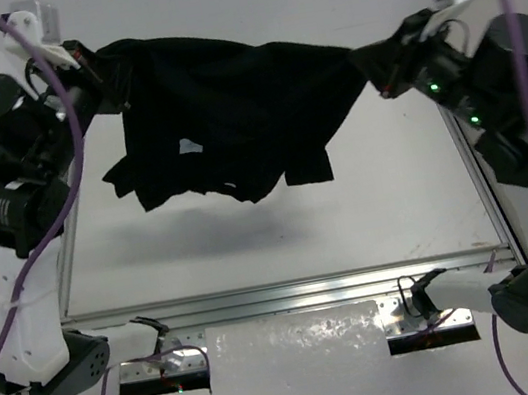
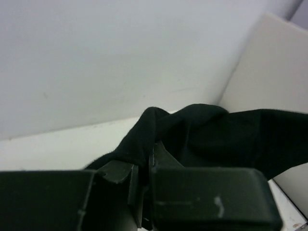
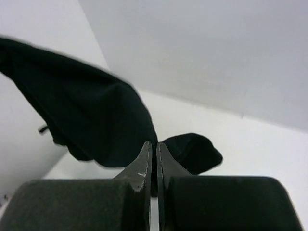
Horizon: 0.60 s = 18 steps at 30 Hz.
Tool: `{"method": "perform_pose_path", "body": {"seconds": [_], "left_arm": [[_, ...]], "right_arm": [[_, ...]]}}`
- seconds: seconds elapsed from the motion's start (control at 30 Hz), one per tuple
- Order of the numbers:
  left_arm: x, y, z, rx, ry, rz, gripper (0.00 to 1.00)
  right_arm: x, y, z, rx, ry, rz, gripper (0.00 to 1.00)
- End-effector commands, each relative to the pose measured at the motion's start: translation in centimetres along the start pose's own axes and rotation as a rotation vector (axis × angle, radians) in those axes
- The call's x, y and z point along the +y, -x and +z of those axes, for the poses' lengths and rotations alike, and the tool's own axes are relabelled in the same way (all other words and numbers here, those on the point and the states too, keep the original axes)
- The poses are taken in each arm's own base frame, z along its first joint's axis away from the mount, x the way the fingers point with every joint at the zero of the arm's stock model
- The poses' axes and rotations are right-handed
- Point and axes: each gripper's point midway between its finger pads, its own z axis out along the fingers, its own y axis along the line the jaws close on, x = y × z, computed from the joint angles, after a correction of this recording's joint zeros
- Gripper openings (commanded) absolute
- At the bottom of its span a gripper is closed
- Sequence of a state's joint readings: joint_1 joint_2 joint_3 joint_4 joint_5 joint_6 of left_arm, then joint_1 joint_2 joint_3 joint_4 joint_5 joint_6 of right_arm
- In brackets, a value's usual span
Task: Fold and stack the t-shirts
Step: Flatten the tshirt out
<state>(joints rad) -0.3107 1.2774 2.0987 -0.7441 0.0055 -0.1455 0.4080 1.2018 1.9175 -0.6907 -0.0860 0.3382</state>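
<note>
Two tools are holding one black t-shirt (image 1: pixel 220 114) up in the air, off the worktop (image 1: pixel 368 210). L tool (image 1: pixel 93 72) is clenching a bunch of fabric at the shirt's 10 o'clock corner. In the L wrist view the cloth is sitting pinched btwn the dark fingers and spilling out toward 2 o'clock. R tool (image 1: pixel 371 66) is clenching the opposite end, at the shirt's 3 o'clock. In the R wrist view the jaws are standing nearly touching w/ black fabric caught at the tips, one big flap hanging toward 10 o'clock and a smaller lobe poking out at 2 o'clock.

The shirt's top edge is stretching btwn the two tools, sloping a little down toward the R one. The rest is hanging bunched in loose folds below that line, w/ one flap dangling at approx 7 o'clock and another at 5 o'clock. A small white label (image 1: pixel 190 146) is showing on the fabric, approx 8 o'clock of its middle. A soft shadow (image 1: pixel 199 231) is falling on the worktop at 6 o'clock of the garment. Purple cables (image 1: pixel 75 138) are running along both arms, and green lights (image 1: pixel 435 85) are glowing on the R arm.
</note>
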Motion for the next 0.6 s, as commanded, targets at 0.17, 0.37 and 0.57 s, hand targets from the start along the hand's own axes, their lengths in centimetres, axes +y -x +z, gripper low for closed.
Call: {"method": "perform_pose_path", "body": {"seconds": [0.17, 0.37, 0.57], "left_arm": [[-2.0, 5.6, -7.0, -0.21, -0.082, 0.036, 0.0], [1.8, -1.7, 2.2, -0.025, 0.1, 0.017, 0.0], [5.3, -16.8, 18.5, 0.33, 0.117, -0.025, 0.03]], "right_arm": [[-0.2, 3.5, -3.1, -0.081, -0.051, -0.02, 0.0], [-4.6, -2.6, 3.4, 0.094, -0.209, -0.043, 0.0], [-15.5, -8.4, 11.8, 0.253, -0.34, 0.055, 0.0]]}}
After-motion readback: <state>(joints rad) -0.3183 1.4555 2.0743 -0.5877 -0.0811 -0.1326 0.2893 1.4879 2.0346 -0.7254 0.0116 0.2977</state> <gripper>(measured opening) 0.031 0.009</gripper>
